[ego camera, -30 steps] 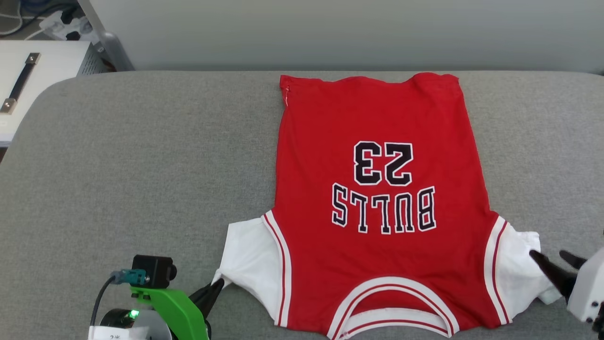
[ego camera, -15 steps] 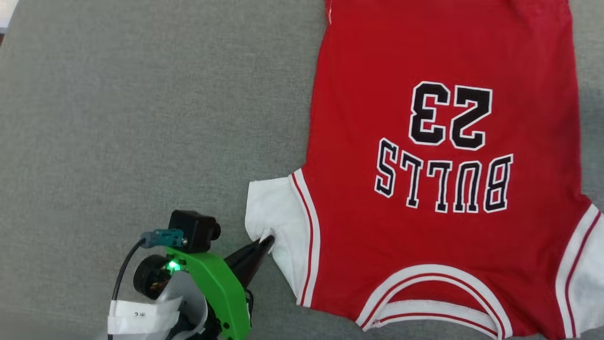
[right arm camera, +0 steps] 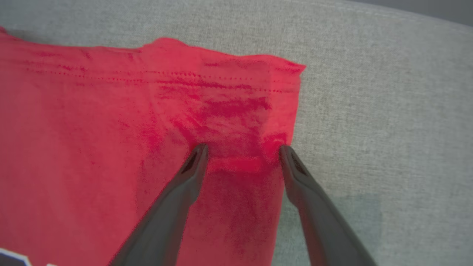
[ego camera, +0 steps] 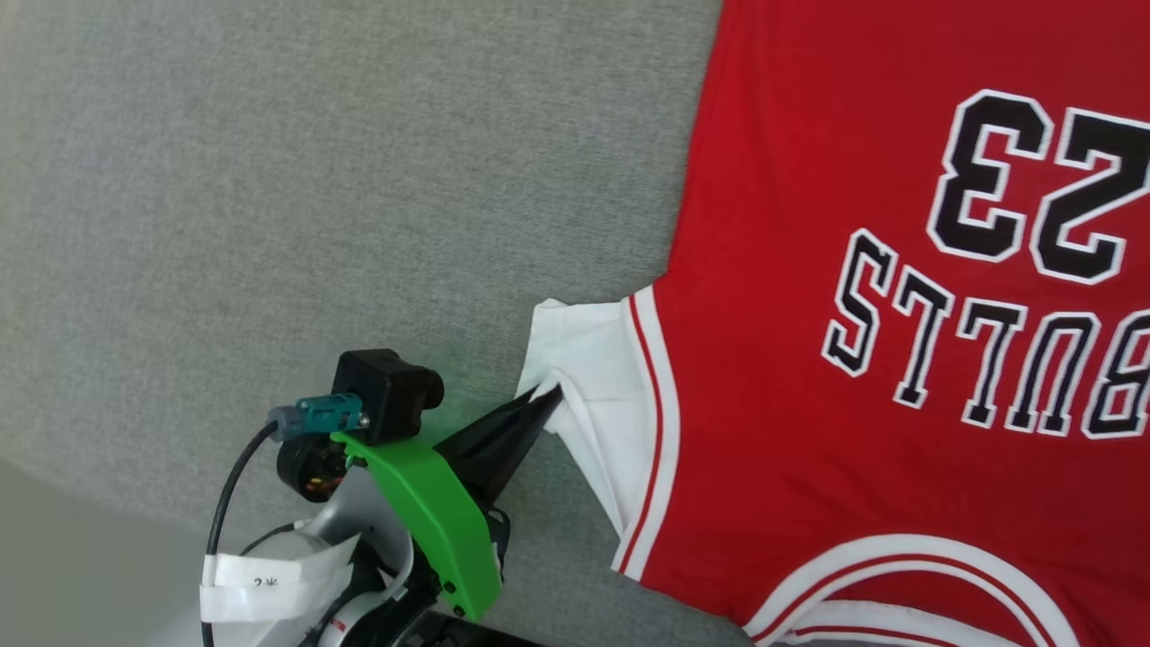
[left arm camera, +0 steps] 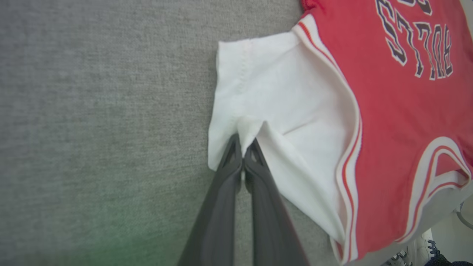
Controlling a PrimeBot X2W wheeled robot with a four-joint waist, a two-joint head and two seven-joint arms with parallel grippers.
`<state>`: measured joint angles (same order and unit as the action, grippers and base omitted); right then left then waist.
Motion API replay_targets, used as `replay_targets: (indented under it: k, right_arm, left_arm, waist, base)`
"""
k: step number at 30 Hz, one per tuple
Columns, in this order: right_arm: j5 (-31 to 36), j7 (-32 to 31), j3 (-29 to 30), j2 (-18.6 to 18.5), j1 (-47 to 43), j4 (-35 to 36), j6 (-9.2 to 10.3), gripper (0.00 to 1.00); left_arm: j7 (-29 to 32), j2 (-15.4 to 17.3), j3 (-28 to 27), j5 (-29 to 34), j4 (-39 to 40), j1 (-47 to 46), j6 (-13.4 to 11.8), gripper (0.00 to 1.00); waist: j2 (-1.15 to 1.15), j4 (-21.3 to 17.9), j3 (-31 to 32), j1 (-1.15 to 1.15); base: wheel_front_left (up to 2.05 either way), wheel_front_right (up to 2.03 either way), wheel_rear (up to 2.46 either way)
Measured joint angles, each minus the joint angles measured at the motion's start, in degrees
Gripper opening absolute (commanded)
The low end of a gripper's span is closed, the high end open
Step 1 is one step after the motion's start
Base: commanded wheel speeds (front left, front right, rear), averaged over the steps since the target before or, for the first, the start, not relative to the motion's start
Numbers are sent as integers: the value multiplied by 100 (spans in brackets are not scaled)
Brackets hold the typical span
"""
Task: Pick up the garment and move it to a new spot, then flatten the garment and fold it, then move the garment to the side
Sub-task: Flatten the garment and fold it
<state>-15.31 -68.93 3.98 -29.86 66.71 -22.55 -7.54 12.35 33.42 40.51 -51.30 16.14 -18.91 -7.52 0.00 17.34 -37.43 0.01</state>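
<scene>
The garment, a red T-shirt with white sleeves and black "BULLS 23" lettering, lies flat on the grey padded table, with its neck nearest me. My left gripper is shut on the edge of the garment's white left sleeve, and the cloth puckers at the fingertips. In the right wrist view my right gripper stands open. Both of its fingertips rest on the red cloth just short of the hem's right-hand corner.
The table's near edge cuts across the lower left of the head view, with pale floor beyond it. Bare grey padding stretches left of the garment and, in the right wrist view, right of the hem corner.
The head camera has swung down and closer, so the whole picture has shifted. My left gripper still pinches the sleeve edge. My right gripper has left the head view.
</scene>
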Motion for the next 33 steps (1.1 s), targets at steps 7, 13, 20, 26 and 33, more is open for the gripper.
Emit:
replay_targets:
  k: [7,13,20,26,33]
  right_arm:
    - [334,-91,54,-71,261,-269,1,100]
    - [328,-232,160,-31,218,-264,1,36]
    - [248,-376,194,27,-71,-57,0,0]
    - [152,-140,298,25,-558,-30,0,0]
    - [-65,63,463,86,-1409,12,0,0]
  left_arm:
    - [-124,-198,42,0,-13,-30,74,0]
    - [-171,-255,63,0,-53,-58,75,0]
    - [-171,-253,59,0,-123,-59,74,0]
    - [-234,-223,-14,3,-261,-60,56,0]
    - [-238,-116,-31,5,-439,-42,-29,0]
  waist:
    - [0,330,-274,0]
    - [0,410,-322,-1]
    - [0,350,-233,-1]
    - [0,242,26,-1]
    - [0,72,482,-1]
  base:
    - [0,0,0]
    - [0,0,0]
    - [0,0,0]
    - [0,0,0]
    - [0,0,0]
